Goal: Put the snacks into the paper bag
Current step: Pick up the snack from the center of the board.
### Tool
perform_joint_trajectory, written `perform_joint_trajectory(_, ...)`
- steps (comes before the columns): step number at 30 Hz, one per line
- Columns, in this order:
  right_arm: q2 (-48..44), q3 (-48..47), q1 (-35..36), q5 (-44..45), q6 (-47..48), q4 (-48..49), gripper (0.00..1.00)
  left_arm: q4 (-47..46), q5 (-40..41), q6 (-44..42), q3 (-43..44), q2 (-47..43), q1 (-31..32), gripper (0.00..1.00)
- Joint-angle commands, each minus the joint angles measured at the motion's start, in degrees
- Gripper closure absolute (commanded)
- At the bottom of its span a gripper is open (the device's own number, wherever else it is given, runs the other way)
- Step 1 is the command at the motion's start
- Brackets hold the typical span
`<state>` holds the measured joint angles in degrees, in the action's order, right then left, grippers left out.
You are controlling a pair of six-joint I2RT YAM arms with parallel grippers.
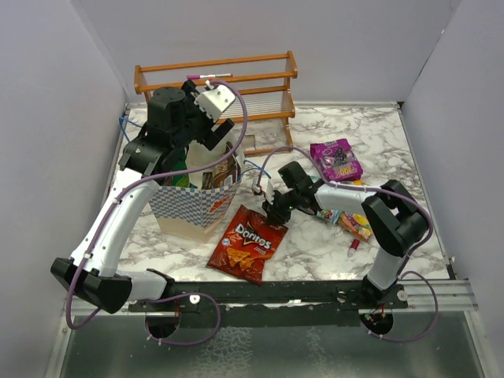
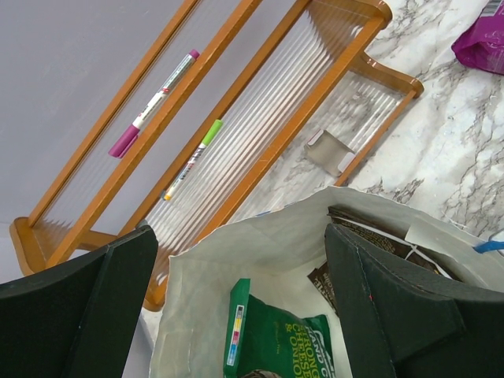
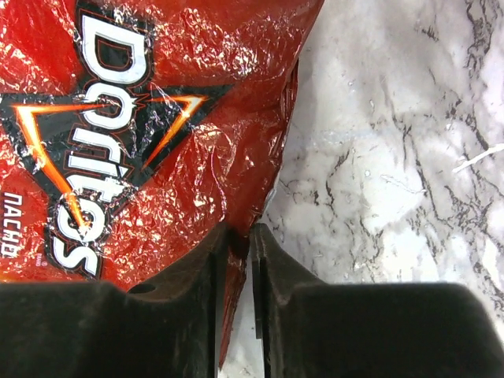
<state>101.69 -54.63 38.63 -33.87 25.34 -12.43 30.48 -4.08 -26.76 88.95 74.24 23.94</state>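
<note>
Pinching one Doritos packet (image 3: 142, 142), right fingers (image 3: 181, 315); two packets (image 2: 283, 339) in paper bag (image 2: 205, 268).

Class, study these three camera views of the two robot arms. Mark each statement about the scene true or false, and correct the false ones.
1. The right gripper is pinching the edge of the red Doritos bag. True.
2. The left gripper is shut on a packet. False: it is open and holds nothing, above the mouth of the paper bag.
3. A green chip packet is inside the paper bag. True.
4. The purple candy pack is inside the paper bag. False: it lies on the table, to the right of the wooden rack.
5. Two markers lie on the wooden rack. True.
</note>
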Motion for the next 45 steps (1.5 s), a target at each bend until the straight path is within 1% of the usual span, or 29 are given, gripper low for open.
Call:
perform_joint_trajectory(1, 0.37, 1.52, 0.39, 1.95, -0.63, -2.82, 0.87, -2.16, -0.43, -0.37, -1.03, -1.78, -0.21, 0.09)
perform_joint_trajectory(4, -1.10, 0.78, 0.29, 2.15, 0.28, -3.74, 0.98, -1.96, -0.82, -0.13, -0.81, -1.83, -0.21, 0.09)
perform_joint_trajectory(5, -1.98, 0.69, 0.24, 2.35, 0.77, -3.93, 0.99, -2.25, -0.84, 0.04, -0.73, -1.86, -0.21, 0.09)
perform_joint_trajectory(13, -12.68, 2.92, -0.48, 4.49, 6.58, -7.08, 0.99, -2.83, -2.47, 2.68, 1.19, -1.64, -0.21, 0.09)
perform_joint_trajectory(23, -33.85, 5.04, -0.95, 12.08, 12.22, -12.80, 0.99, -2.75, -8.93, 5.98, 4.07, -0.85, -0.21, 0.09)
perform_joint_trajectory(26, -38.25, 3.86, -2.15, 12.81, 13.41, -15.72, 0.99, -2.40, -12.33, 7.33, 5.13, -0.33, -0.22, 0.09)
perform_joint_trajectory(30, -43.19, 1.52, -4.66, 11.61, 14.32, -18.80, 0.99, -2.79, -19.79, 8.16, 5.46, 0.77, -0.21, 0.12)
perform_joint_trajectory(34, -46.27, -1.67, -7.20, 9.32, 14.66, -21.06, 0.99, -1.83, -28.98, 9.11, 6.89, 2.83, 0.19, 0.18)
perform_joint_trajectory(38, -46.69, -5.99, -8.31, 7.50, 15.36, -23.65, 0.99, -0.07, -35.39, 7.89, 9.07, 4.81, 2.08, 0.21)
perform_joint_trajectory(41, -46.41, -8.82, -8.33, 6.73, 15.76, -24.55, 0.99, 1.17, -36.96, 5.62, 10.14, 6.35, 4.31, 0.23)
perform_joint_trajectory(45, -45.41, -11.87, -8.31, 8.06, 14.60, -24.74, 0.99, 4.20, -38.88, 3.40, 12.10, 8.71, 7.15, 0.23)
